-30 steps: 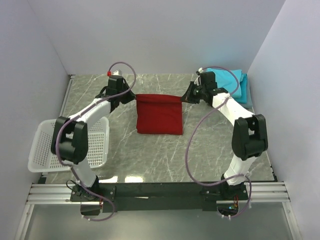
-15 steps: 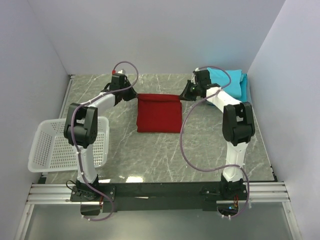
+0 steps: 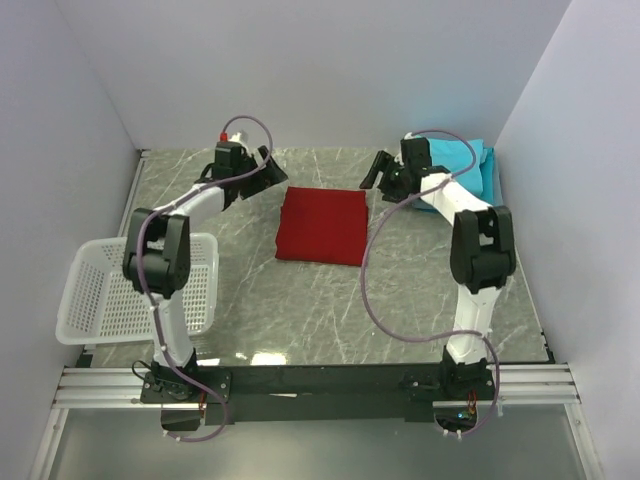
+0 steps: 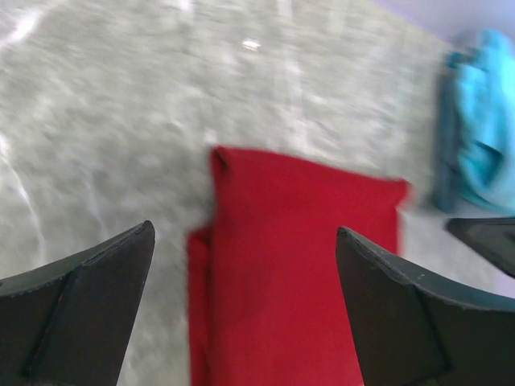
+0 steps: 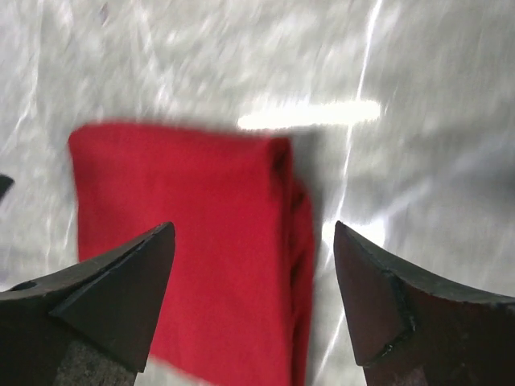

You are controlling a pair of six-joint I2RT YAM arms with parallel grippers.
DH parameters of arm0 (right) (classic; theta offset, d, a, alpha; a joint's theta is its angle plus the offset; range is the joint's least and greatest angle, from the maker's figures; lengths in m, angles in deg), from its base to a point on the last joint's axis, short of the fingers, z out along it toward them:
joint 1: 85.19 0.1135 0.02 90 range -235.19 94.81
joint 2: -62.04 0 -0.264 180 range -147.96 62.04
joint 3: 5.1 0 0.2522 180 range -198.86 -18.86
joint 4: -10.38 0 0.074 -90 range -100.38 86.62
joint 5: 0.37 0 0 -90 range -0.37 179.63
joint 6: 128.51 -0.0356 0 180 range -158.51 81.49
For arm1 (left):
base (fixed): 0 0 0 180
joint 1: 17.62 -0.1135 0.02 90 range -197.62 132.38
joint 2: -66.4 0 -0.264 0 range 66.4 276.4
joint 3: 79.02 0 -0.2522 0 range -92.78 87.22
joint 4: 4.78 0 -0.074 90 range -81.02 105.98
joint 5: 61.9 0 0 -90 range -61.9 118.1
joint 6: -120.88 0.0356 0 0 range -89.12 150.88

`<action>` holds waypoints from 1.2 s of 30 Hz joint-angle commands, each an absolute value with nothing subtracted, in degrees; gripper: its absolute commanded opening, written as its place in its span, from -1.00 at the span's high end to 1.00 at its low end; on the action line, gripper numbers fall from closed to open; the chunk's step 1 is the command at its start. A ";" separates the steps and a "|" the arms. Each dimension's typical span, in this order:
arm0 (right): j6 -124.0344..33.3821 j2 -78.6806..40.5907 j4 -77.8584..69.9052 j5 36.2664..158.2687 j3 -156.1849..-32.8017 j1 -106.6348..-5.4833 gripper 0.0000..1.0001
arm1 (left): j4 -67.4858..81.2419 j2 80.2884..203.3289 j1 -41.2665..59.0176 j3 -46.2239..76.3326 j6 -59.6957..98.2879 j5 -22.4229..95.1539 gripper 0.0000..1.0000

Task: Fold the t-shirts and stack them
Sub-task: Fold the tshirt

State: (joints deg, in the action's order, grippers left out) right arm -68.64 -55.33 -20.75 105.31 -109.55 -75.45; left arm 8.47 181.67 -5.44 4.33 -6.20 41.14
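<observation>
Both wrist views are blurred. In the left one the folded deep red cloth t-shirt [image 4: 298, 265] runs off the bottom edge, and the stacked turquoise cloth t-shirts [image 4: 487, 121] run off the right (their folds unreadable). From above, the white right arm [image 3: 445, 195] covers their near-left part.

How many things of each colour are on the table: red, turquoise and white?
Red folded cloth t-shirt: 1
Turquoise cloth pile: 1 (I cannot tell how many shirts are in it)
White plastic lattice basket: 1
Total: 3
</observation>
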 commanded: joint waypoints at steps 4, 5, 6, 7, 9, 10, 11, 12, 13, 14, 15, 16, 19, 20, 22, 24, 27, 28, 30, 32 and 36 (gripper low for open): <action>-70.58 -42.64 -12.79 110.37 -97.36 -70.25 -0.73 | 1.17 168.71 -2.34 14.26 -8.67 53.57 -0.99; -70.94 -42.38 -12.52 110.19 -96.48 -69.72 -0.73 | 0.29 168.27 -1.72 17.58 -9.11 54.64 -0.99; -71.47 -42.20 -12.09 110.02 -95.60 -68.06 -0.74 | -0.94 167.22 -1.02 19.62 -10.42 55.60 -0.99; -72.34 -42.12 -10.86 110.10 -93.93 -67.53 -0.74 | -3.91 166.69 0.64 21.72 -10.87 57.01 -0.99; -73.57 -42.38 -9.19 111.06 -92.43 -66.12 -0.74 | -6.47 165.81 2.32 27.61 -11.48 57.81 -0.99; -74.36 -42.73 -8.22 111.42 -91.47 -65.94 -0.74 | -8.05 165.63 3.37 29.90 -11.92 58.25 -0.99; -74.54 -43.25 -7.00 111.51 -91.28 -65.85 -0.74 | -13.99 165.54 3.47 34.79 -12.62 60.08 -0.99; -74.81 -44.82 -7.07 111.86 -91.46 -65.68 -0.74 | -16.22 165.89 3.47 36.75 -14.81 60.88 -0.99; -74.46 -45.62 -8.20 112.30 -92.24 -65.41 -0.74 | -17.20 166.24 3.30 37.91 -15.09 61.41 -0.99; -74.28 -46.33 -8.39 112.30 -92.33 -65.15 -0.74 | -17.30 166.59 3.21 39.31 -14.66 61.41 -0.99; -74.20 -47.20 -8.39 111.87 -92.07 -64.89 -0.74 | -16.86 167.12 3.21 39.67 -13.69 60.89 -0.99; -73.59 -47.65 -8.57 111.69 -91.64 -64.27 -0.74 | -16.51 167.47 3.29 40.02 -13.42 61.06 -0.99; -72.61 -48.88 -8.83 110.55 -90.58 -63.57 -0.74 | -15.89 168.27 3.29 41.95 -12.89 61.59 -0.99; -72.53 -49.23 -9.61 110.46 -90.32 -63.56 -0.74 | -16.59 168.18 3.29 44.05 -13.33 61.76 -0.99; -72.52 -49.32 -9.36 110.37 -88.57 -63.39 -0.74 | -17.21 167.39 3.29 45.64 -13.95 60.89 -0.99; -72.44 -48.71 -8.31 110.54 -86.90 -62.95 -0.74 | -15.73 166.43 3.29 47.49 -13.77 60.01 -0.99; -71.74 -47.40 -8.56 109.58 -83.99 -62.43 -0.74 | -16.50 163.89 3.38 51.79 -14.91 60.18 -0.99; -71.39 -46.78 -8.91 108.97 -82.25 -62.25 -0.74 | -17.90 163.09 3.56 53.20 -15.26 60.01 -0.99; -71.30 -44.50 -8.75 108.17 -79.96 -61.63 -0.74 | -18.88 160.20 4.00 57.59 -16.32 59.48 -0.99; -71.30 -41.69 -8.22 108.08 -76.18 -61.19 -0.74 | -19.32 158.17 4.78 61.79 -16.93 59.13 -0.99; -71.12 -35.62 -8.30 106.51 -69.07 -60.05 -0.74 | -15.64 147.48 6.89 67.70 -17.03 56.33 -0.99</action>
